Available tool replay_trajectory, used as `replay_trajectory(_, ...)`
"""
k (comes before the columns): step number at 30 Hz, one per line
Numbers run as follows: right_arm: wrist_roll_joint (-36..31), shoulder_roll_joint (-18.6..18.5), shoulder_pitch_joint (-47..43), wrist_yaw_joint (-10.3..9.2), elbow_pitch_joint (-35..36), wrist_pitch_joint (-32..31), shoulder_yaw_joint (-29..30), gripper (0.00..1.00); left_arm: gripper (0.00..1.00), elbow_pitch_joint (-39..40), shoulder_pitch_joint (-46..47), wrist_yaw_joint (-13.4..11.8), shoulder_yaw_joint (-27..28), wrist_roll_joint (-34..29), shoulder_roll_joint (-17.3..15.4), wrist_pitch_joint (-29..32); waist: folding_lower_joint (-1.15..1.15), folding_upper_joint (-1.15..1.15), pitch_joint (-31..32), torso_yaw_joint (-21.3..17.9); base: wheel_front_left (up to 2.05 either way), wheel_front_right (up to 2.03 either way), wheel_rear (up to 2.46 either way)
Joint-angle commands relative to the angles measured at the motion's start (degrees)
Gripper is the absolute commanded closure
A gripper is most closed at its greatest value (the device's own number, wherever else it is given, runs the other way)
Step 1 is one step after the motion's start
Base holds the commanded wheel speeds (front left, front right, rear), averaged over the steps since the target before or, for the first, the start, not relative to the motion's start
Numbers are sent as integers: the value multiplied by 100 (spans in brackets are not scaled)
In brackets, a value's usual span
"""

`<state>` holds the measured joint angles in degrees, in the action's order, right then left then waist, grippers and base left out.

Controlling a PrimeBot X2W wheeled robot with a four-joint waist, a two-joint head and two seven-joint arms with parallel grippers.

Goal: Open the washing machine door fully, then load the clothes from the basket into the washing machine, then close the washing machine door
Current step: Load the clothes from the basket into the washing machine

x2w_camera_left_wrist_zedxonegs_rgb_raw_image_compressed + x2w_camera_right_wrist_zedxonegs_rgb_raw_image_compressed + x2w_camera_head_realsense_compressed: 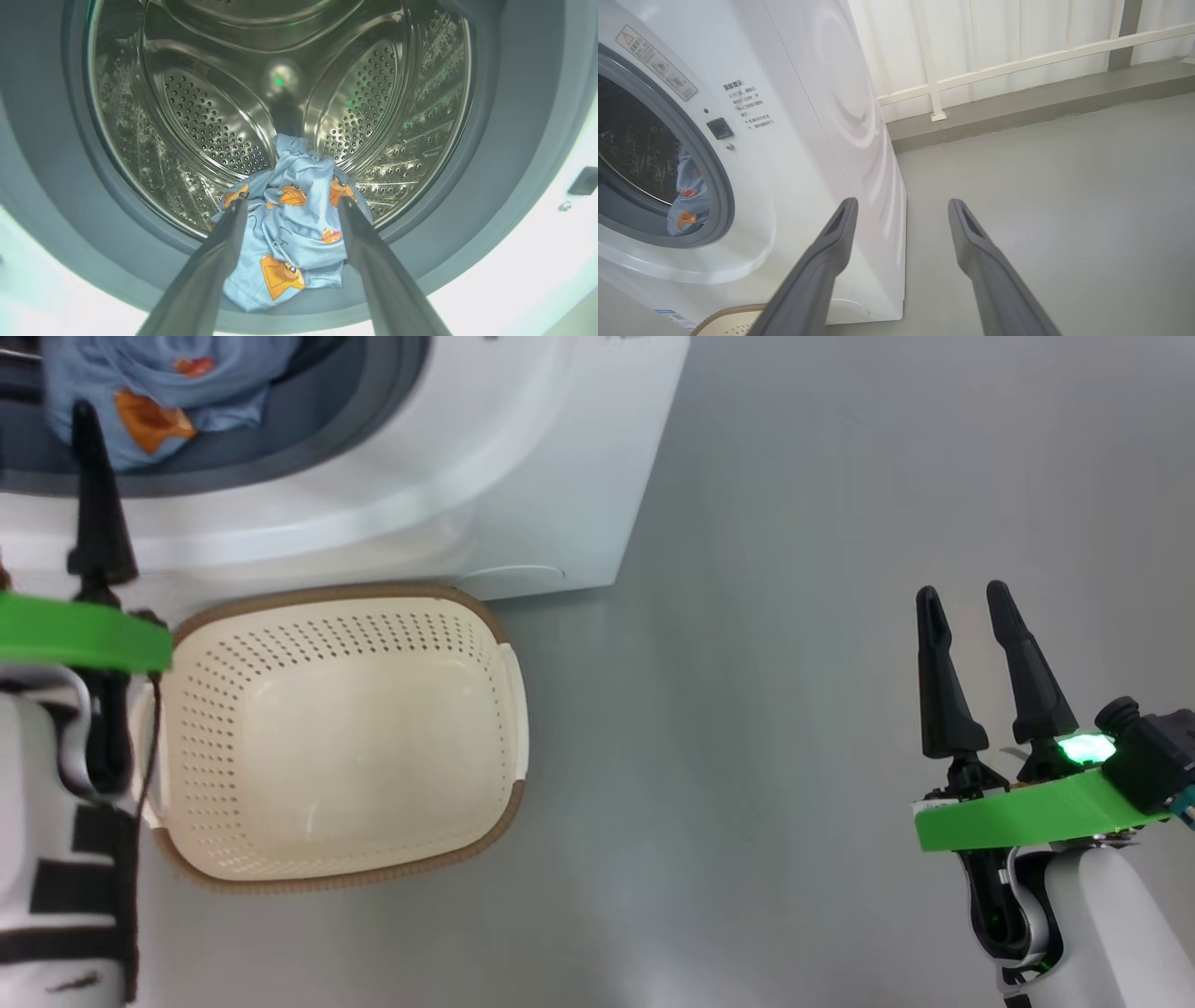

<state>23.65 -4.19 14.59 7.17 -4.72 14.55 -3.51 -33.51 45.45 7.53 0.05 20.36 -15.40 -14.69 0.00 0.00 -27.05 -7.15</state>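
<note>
Item: our 2 pincers, both spread wide, neither gripping anything.
Our left gripper (293,203) has a finger on either side of the clothes (289,233), heaped at the drum (205,112) lip of the washing machine (523,457); our right gripper (962,591) hangs over grey floor (766,644); the basket (347,591) sits just before the machine.

The white washing machine (808,140) stands with its steel drum exposed. The clothes (289,224), light blue with orange bears, lie bunched at 6 o'clock of the drum mouth, spilling over the grey gasket. The basket (280,644), cream with a brown rim, sits upright and empty on the floor just before the machine.
</note>
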Motion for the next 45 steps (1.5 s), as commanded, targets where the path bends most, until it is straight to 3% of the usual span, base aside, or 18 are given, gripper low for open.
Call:
replay_trajectory(1,-60,-67,-123,32,108,45,-100,0,0,182,-188,-4,186,-120,-202,-30,0,0,194,151,0,0,0)
replay_trajectory(20,26,-434,-744,32,0,45,42,0,0,715,-1967,-4,516,-354,204,-30,0,0,1220,661,0,0,0)
replay_trajectory(45,108,-589,-1461,32,-69,45,164,0,0,1559,-3558,-4,561,-417,306,-30,0,0,2053,877,0,0,0)
